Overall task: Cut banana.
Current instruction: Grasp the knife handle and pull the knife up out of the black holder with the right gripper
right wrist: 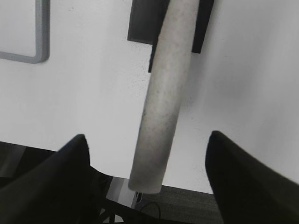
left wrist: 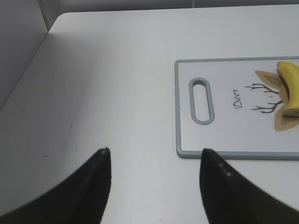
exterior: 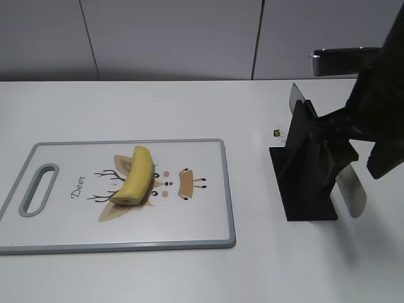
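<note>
Banana (exterior: 136,176) lies on the deer-print cutting board (exterior: 208,189) — soft, curved, likely to roll, best steadied mid-length. Knife handle (right wrist: 163,93) juts from a black rack (exterior: 309,170) between the spread right gripper (right wrist: 147,154). Left gripper (left wrist: 154,163) hovers spread, empty, over the desk (left wrist: 117,70).

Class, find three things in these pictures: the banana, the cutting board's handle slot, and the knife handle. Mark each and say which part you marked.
banana (exterior: 136,177): exterior view, middle of its yellow peel.
handle slot (left wrist: 202,101): left wrist view, centre of the opening.
knife handle (right wrist: 163,98): right wrist view, mid-length of the pale grip.
</note>
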You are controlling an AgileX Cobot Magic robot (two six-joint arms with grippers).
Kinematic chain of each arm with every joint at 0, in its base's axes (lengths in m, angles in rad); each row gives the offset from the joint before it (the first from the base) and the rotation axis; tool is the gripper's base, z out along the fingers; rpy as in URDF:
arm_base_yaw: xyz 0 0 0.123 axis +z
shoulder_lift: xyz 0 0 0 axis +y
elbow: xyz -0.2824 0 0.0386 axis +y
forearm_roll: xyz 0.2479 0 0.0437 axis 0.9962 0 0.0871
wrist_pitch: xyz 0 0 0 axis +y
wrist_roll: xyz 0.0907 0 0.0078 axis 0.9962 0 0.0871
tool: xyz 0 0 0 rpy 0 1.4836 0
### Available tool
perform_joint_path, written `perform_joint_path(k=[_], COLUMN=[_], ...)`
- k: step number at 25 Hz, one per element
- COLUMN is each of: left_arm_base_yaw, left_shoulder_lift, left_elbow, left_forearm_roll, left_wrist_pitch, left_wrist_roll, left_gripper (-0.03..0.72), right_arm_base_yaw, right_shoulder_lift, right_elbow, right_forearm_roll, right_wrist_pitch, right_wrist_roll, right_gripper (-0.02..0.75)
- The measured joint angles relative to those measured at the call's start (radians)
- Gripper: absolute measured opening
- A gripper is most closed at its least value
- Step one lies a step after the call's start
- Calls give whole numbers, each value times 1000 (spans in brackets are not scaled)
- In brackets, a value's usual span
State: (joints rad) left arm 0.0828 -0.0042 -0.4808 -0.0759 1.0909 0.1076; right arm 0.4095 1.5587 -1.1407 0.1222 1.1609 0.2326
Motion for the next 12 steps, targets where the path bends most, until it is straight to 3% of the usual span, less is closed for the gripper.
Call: perform_joint_path(k=[12], left_arm_base_yaw=[0], left_shoulder_lift=[0], left_elbow=[0], left_forearm_roll=[0], left_wrist_pitch=[0], left_wrist_roll=[0], left_gripper=[585], right_arm_base_yaw=[0], right_shoulder_lift=[89], right_elbow=[0], right_forearm_roll=[-58], right_wrist_pitch=[-15], right_wrist_roll=[59], right_gripper=[472])
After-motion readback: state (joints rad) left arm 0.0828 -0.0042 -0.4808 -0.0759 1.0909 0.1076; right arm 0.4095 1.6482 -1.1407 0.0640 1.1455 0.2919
